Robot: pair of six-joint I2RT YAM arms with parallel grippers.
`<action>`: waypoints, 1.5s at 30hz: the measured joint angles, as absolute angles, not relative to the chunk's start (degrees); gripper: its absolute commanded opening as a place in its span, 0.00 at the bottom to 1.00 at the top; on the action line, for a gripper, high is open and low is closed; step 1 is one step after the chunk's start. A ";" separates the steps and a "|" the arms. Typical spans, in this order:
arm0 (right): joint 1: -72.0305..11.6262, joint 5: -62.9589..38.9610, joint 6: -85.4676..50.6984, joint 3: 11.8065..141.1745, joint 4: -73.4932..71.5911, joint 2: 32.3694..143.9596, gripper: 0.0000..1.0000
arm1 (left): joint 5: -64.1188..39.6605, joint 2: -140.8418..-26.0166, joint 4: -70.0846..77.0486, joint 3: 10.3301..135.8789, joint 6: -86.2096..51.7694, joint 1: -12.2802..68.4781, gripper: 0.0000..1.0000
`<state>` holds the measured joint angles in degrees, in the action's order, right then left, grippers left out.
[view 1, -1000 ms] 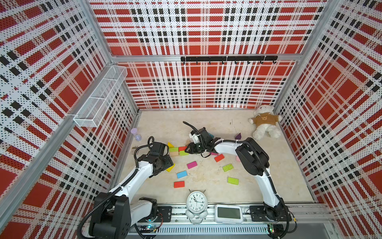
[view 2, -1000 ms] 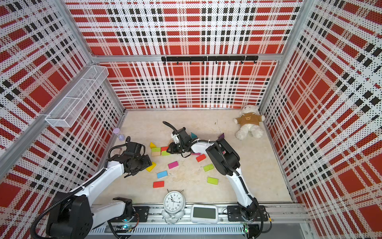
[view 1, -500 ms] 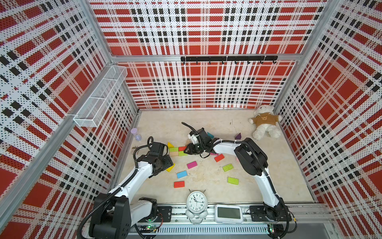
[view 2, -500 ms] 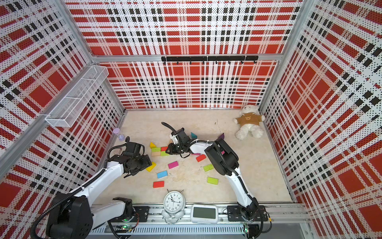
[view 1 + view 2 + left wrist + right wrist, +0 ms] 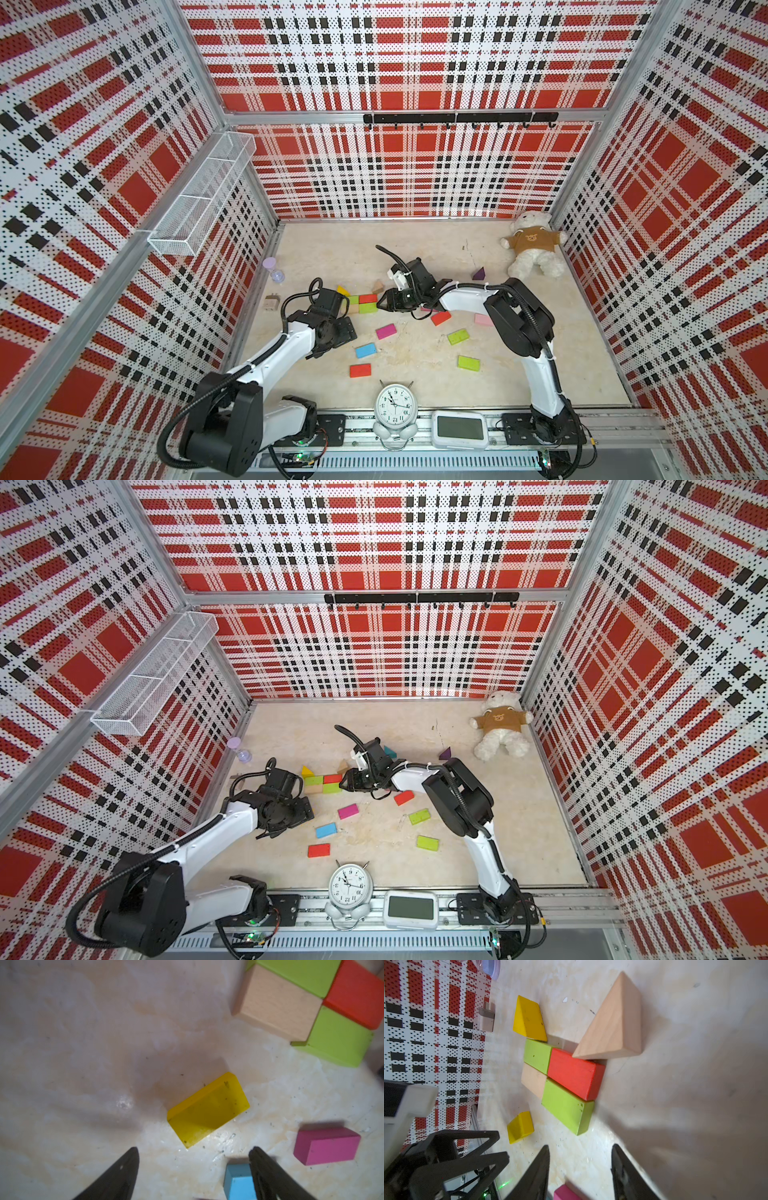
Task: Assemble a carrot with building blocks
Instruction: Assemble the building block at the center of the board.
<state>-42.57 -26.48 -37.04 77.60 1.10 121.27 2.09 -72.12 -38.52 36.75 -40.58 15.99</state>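
the left gripper [image 5: 193, 1149] stood wide open with nothing between its fingers, its tips just short of a flat yellow block [image 5: 207, 1109]. both wrist views showed that block; in both top views the gripper covered it. the right gripper [image 5: 581, 1146] had its jaws partly apart and empty, its tips near the lime block [image 5: 566, 1111] at the near edge of the block cluster [image 5: 365, 303]. the right wrist view showed a tan wedge [image 5: 612, 1028] touching the cluster's red block [image 5: 575, 1073], and a yellow wedge [image 5: 529, 1019] just beside the cluster's far side. a teal wedge [image 5: 389, 752] behind the right arm showed in a top view alone. loose blocks [image 5: 386, 331] lay flat on the cluster's near side. a wire basket [image 5: 199, 203] hung on the wall, well apart from the cluster.
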 measured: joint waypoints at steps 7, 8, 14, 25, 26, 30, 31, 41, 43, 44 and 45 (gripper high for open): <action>-41.82 -26.52 -37.10 74.85 -0.78 119.20 0.50 | 3.79 -74.56 -38.59 37.78 -42.04 16.49 0.83; -41.82 -26.52 -37.10 74.65 -0.93 119.20 0.50 | 3.90 -74.56 -38.59 38.00 -42.22 16.49 0.83; -41.69 -26.72 -37.12 74.00 -1.23 119.20 0.49 | 3.84 -74.78 -37.85 38.65 -44.38 16.49 0.85; -40.14 -29.65 -38.24 70.70 -5.37 119.20 0.49 | 3.68 -76.40 -35.48 38.70 -51.86 16.49 0.84; -39.83 -29.98 -38.50 70.13 -5.69 119.20 0.49 | 3.66 -76.97 -35.11 38.70 -52.38 16.49 0.84; -38.63 -31.20 -39.38 68.40 -7.22 119.20 0.49 | 3.66 -79.29 -34.44 38.74 -53.67 16.60 0.82; -38.41 -31.46 -39.66 68.16 -7.62 119.20 0.49 | 3.75 -79.77 -34.30 38.89 -53.87 16.62 0.82; -37.21 -32.97 -41.65 67.26 -10.94 119.20 0.48 | 4.14 -82.56 -34.35 41.15 -53.67 16.71 0.76; -37.21 -33.06 -41.80 67.26 -11.05 119.20 0.48 | 4.36 -82.74 -34.46 41.30 -53.43 16.71 0.73; -37.21 -33.06 -41.85 67.26 -11.07 119.20 0.48 | 4.49 -82.81 -34.52 41.34 -53.17 16.71 0.71; -37.19 -33.06 -41.87 67.26 -11.07 119.20 0.48 | 4.60 -82.87 -34.61 41.36 -52.80 16.71 0.69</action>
<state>-37.19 -33.06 -41.87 67.26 -11.07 119.20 4.60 -82.87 -34.61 41.36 -52.80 16.71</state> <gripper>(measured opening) 0.479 0.725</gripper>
